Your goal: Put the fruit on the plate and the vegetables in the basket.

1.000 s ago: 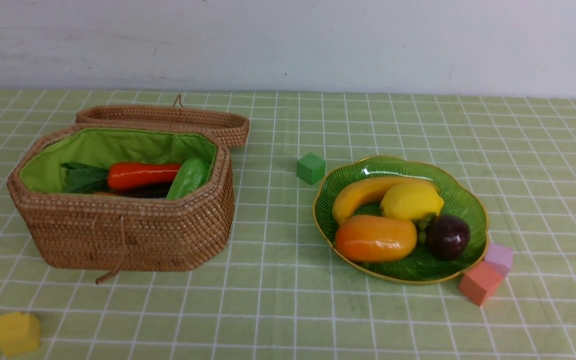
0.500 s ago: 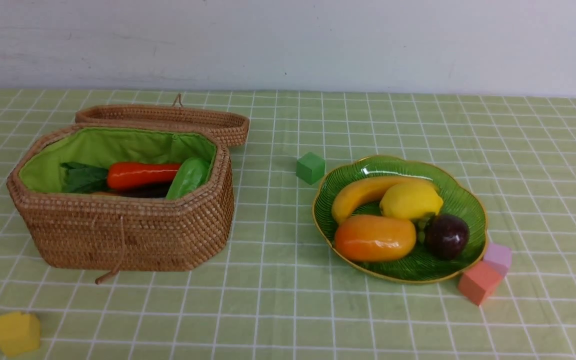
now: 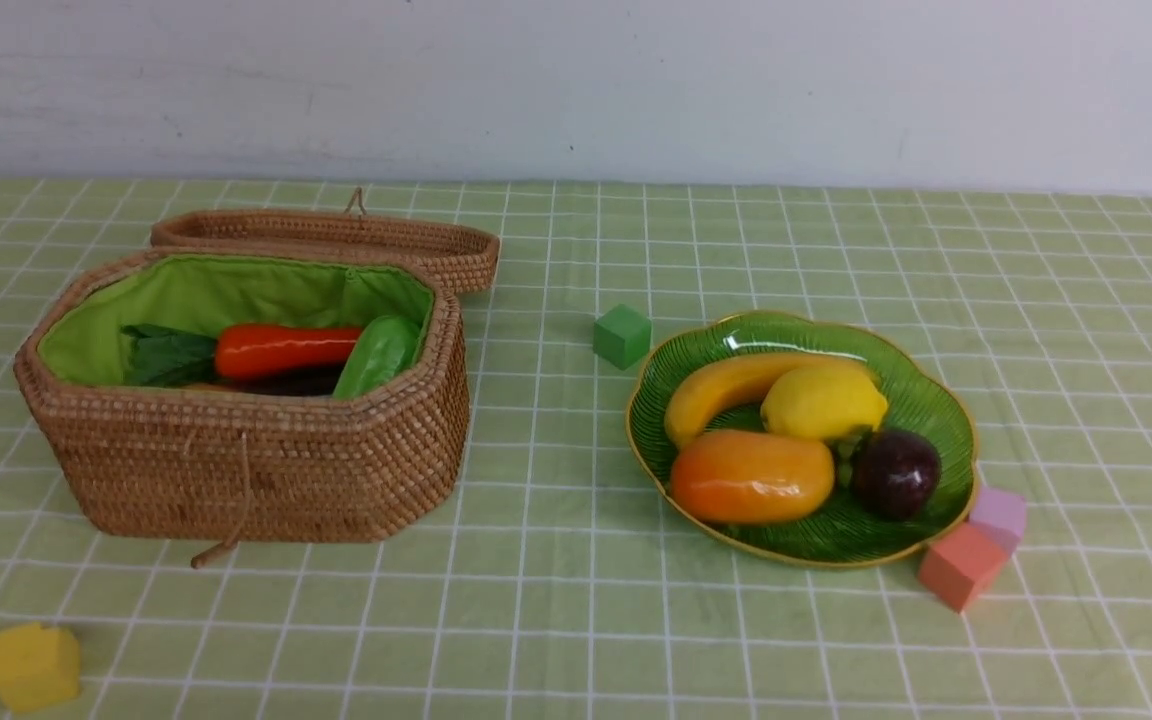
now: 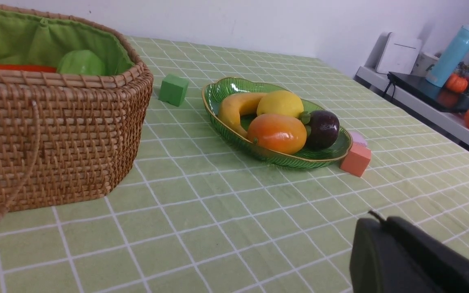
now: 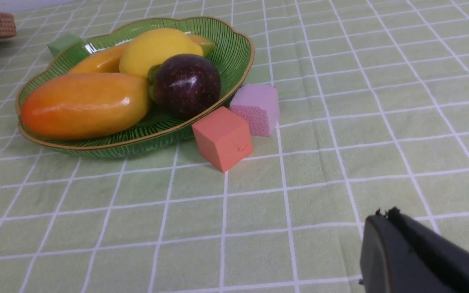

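The green glass plate (image 3: 926, 400) at the right holds a banana (image 3: 711, 388), a lemon (image 3: 821, 402), a mango (image 3: 751, 477) and a dark mangosteen (image 3: 896, 473). The open wicker basket (image 3: 236, 470) at the left contains a carrot (image 3: 281, 347) with green leaves, a light green gourd (image 3: 376, 355) and a dark vegetable barely showing beneath them. Neither arm appears in the front view. My left gripper (image 4: 375, 221) is shut, empty, high over the cloth well short of the plate (image 4: 218, 87). My right gripper (image 5: 385, 215) is shut, empty, short of the plate (image 5: 234, 49).
The basket's lid (image 3: 336, 240) lies open behind it. Foam cubes lie about: green (image 3: 622, 335) behind the plate, salmon (image 3: 958, 565) and pink (image 3: 1000, 514) against its right front rim, yellow (image 3: 34, 665) at the front left. A side shelf (image 4: 434, 110) with clutter stands beyond the table.
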Motion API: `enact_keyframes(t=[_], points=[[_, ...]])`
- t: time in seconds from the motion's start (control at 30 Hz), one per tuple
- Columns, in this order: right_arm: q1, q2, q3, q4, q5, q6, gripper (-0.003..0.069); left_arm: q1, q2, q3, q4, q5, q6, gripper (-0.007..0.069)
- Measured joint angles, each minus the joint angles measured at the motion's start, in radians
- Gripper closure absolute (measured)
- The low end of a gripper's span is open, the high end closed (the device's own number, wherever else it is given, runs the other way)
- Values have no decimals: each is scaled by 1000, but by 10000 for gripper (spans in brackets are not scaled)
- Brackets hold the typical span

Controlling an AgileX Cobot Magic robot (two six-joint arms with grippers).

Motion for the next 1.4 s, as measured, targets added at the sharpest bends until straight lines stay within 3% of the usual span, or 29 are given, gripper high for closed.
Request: enact_keyframes(t=[0.63,0.7,0.9,1.03,1.17,1.4], points=[[0,0,0,1,1,0,671,6,0,12,40,-25,0,629],[0,0,0,2,2,0,671,34,0,19,76,-48,-16,632],[0,0,-1,3,4,0,667,259,-12,70,283,-100,-173,637],[-2,0,-1,4,5,0,666,358,-12,117,399,-39,-272,637],[-2,0,-1,4,6,0,666,390,-12,125,435,93,-319,637],[-2,0,-1,4,6,0,661,391,-12,125,439,91,-336,637]])
